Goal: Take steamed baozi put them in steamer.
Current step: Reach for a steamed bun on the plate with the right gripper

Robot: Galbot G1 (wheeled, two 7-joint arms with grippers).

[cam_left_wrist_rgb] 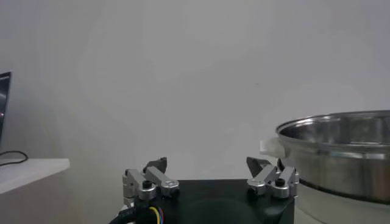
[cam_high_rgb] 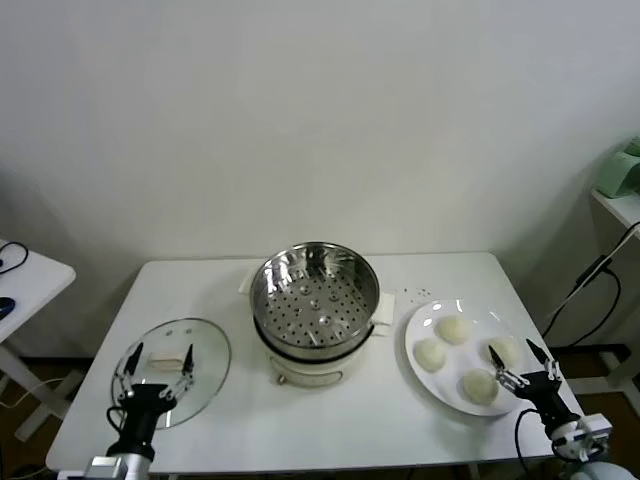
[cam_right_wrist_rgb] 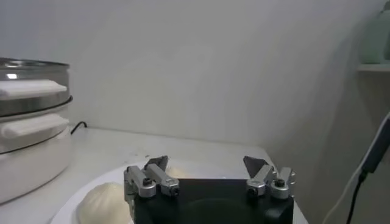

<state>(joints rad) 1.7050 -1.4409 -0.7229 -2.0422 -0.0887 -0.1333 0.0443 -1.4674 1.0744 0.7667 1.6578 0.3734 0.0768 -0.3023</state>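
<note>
The steamer (cam_high_rgb: 315,295), a shiny perforated steel basket on a cream pot base, stands empty at the table's middle. Four cream-white baozi lie on a white plate (cam_high_rgb: 467,356) to its right: one at the back (cam_high_rgb: 454,328), one on the left (cam_high_rgb: 430,353), one on the right (cam_high_rgb: 503,350), one at the front (cam_high_rgb: 479,385). My right gripper (cam_high_rgb: 520,365) is open and empty, well above the plate's right side. Its wrist view shows the open gripper (cam_right_wrist_rgb: 207,163), a baozi (cam_right_wrist_rgb: 103,204) and the steamer (cam_right_wrist_rgb: 30,91). My left gripper (cam_high_rgb: 158,362) is open and empty.
A flat glass lid (cam_high_rgb: 205,350) lies at the table's front left, under my left gripper (cam_left_wrist_rgb: 209,164); the steamer wall (cam_left_wrist_rgb: 341,152) shows beside it. A side table (cam_high_rgb: 30,275) stands off to the left. A shelf with a green object (cam_high_rgb: 625,170) and a cable stand to the right.
</note>
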